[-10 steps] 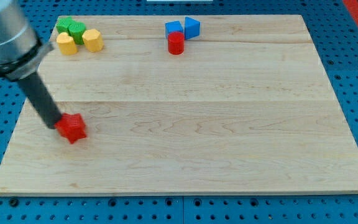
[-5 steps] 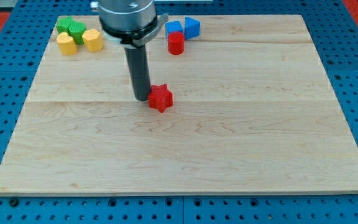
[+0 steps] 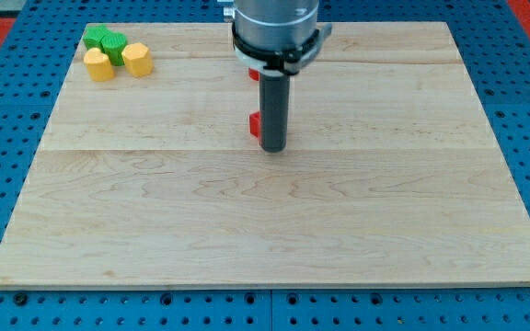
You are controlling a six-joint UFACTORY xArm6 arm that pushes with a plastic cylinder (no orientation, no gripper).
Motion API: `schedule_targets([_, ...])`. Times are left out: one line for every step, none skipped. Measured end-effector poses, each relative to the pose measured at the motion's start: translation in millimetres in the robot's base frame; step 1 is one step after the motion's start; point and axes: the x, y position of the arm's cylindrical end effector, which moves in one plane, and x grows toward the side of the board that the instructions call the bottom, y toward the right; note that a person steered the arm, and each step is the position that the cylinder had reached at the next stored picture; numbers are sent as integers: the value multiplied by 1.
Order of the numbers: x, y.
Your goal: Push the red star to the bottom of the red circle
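My tip (image 3: 273, 148) is down on the wooden board (image 3: 385, 211) around the middle. The red star (image 3: 256, 124) is mostly hidden behind the rod, just a sliver poking out on the view's left. No jaws on this rig. Red circle's blocked by the arm. Green blocks (image 3: 105, 40) and yellow blocks (image 3: 118, 62) sit top left.
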Motion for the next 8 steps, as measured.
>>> schedule_targets([-38, -40])
schedule_targets([-55, -71])
schedule_targets([-79, -56])
schedule_targets([-102, -54])
schedule_targets([-72, -63])
schedule_targets([-26, -57])
schedule_targets([-26, -44])
schedule_targets([-86, -23])
